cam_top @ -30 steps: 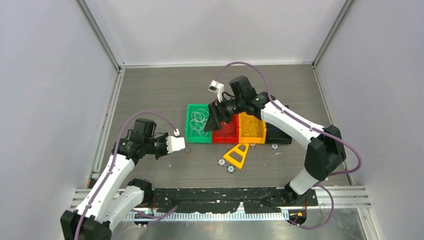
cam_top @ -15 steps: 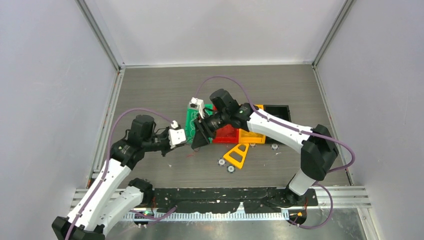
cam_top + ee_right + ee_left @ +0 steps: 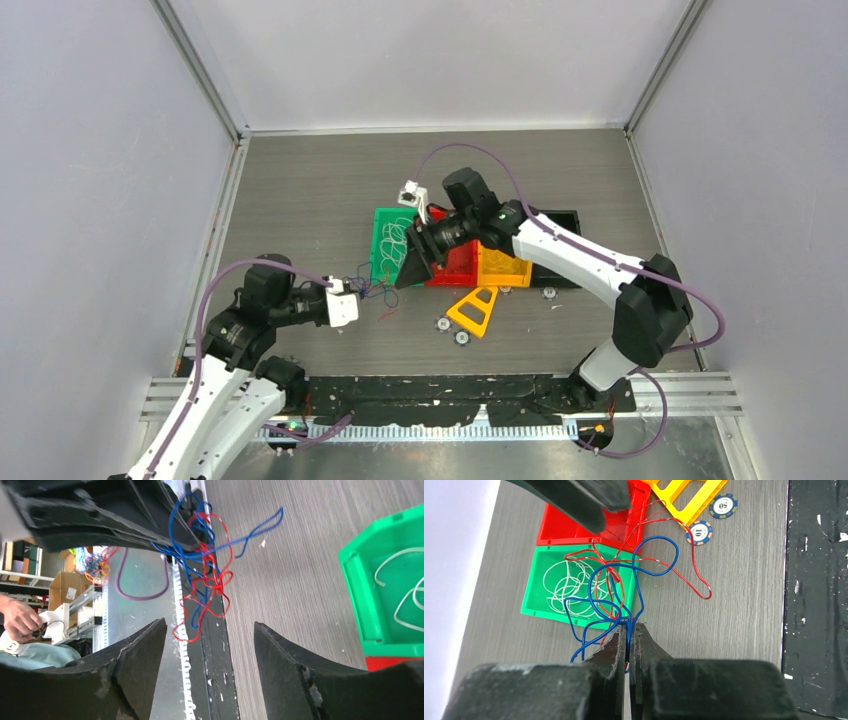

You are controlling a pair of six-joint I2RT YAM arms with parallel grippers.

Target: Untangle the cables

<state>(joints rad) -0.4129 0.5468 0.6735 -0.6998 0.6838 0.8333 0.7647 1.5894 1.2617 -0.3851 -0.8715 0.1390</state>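
Note:
A tangle of blue and red cables point(image 3: 624, 587) hangs from my left gripper point(image 3: 629, 626), whose jaws are shut on the strands. In the top view this bundle point(image 3: 366, 290) sits just left of the green tray point(image 3: 382, 262). White cables point(image 3: 569, 585) lie coiled inside that tray. My right gripper point(image 3: 208, 627) is open with nothing between its fingers. It points at the hanging blue and red cables point(image 3: 202, 565) but stays short of them. From above, the right gripper point(image 3: 415, 268) hovers over the near edge where the green and red trays meet.
A red tray point(image 3: 455, 270), an orange tray point(image 3: 503, 268) and a black tray point(image 3: 560, 270) stand in a row right of the green one. A yellow triangular frame point(image 3: 474, 310) and several poker chips point(image 3: 442, 324) lie in front of them.
My left gripper has lifted, drawing the blue and red cables out beside the green tray. My right gripper swung toward the tangle, then backed off slightly, jaws a bit narrower.

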